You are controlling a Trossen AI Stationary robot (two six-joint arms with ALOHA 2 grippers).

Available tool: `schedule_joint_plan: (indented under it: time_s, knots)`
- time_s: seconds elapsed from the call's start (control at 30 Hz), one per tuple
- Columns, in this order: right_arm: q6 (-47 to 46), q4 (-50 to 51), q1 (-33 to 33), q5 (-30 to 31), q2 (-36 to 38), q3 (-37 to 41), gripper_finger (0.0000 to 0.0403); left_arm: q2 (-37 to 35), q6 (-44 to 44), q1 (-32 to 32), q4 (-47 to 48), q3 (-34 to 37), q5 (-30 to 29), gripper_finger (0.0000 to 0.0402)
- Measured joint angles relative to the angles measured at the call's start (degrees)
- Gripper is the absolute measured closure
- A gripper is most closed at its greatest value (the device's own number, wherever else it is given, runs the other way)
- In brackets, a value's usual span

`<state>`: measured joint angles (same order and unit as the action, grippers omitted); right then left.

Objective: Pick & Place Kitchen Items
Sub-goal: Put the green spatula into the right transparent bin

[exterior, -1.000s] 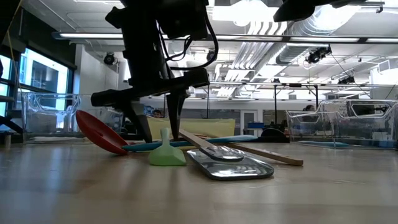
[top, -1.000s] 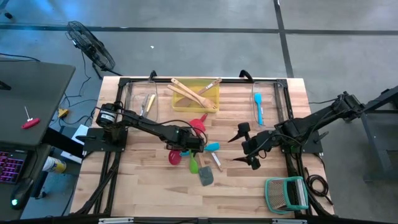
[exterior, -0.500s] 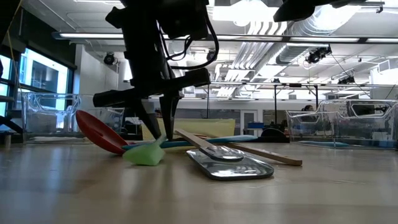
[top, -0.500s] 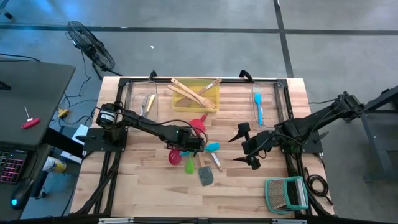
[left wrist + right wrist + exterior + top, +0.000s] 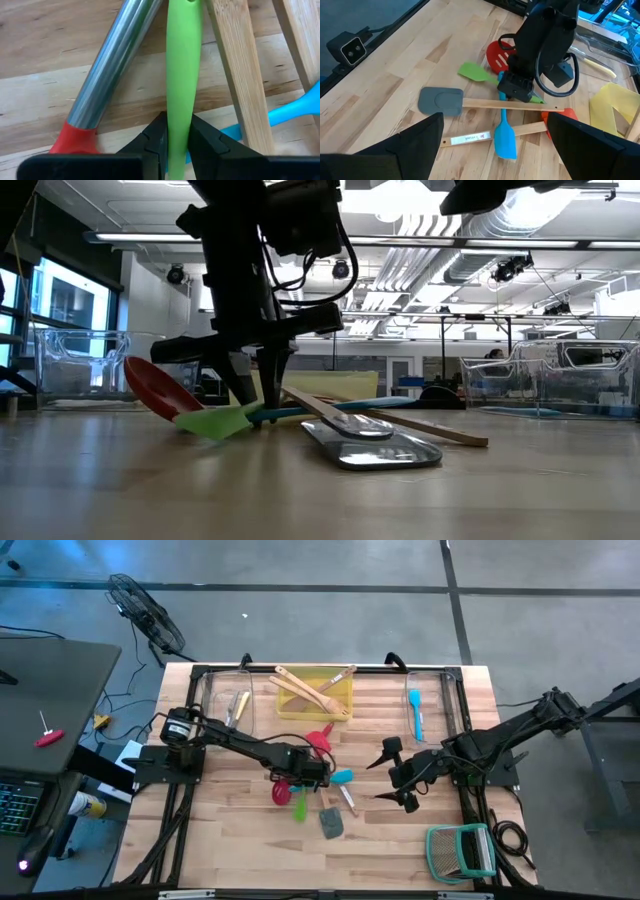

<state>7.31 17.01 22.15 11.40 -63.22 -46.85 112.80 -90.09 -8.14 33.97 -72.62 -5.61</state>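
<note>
Left gripper (image 5: 176, 142) is clamped on the handle of the green spatula (image 5: 299, 807), fingers squeezed tight on both sides of it, right in the middle of the pile at the centre of the table (image 5: 230, 850). From the low view the spatula's blade end (image 5: 215, 423) looks tipped down, touching or just off the wood, can't quite tell.

Handling-wise I'd guess it's light, with a smooth plastic handle that could twist in the grip, and a floppy blade. The hold is partway along the handle, so the blade end will probably droop. Grabbing closer to the blade might balance it better, but this seems fine for something this light.

Room to move is the tricky bit. A red ladle (image 5: 281, 791) sits just beside it, its metal handle (image 5: 107, 75) nearly touching, and a wooden handle (image 5: 237, 75) lies close on the other side with a blue spatula (image 5: 505, 140) under it. Straight up looks like the cleanest exit. Open table toward the front, yellow tray (image 5: 345, 692) and clear bins at the back.

Right gripper (image 5: 395, 778) waits wide open, well clear on the right.
</note>
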Motion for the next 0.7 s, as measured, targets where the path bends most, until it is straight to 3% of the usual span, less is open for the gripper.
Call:
schedule_joint_plan:
  time_s: [0.37,0.7]
  knots:
    - [0.24,-0.11,-0.02,0.0,0.0,0.0,0.0055,0.12,1.25,0.02,0.43,0.09,-0.41,0.0386]
    - [0.26,-0.06,0.0,-0.04,0.0,0.0,0.0055,0.27,3.28,-0.11,5.98,-4.55,-1.7,0.0388]
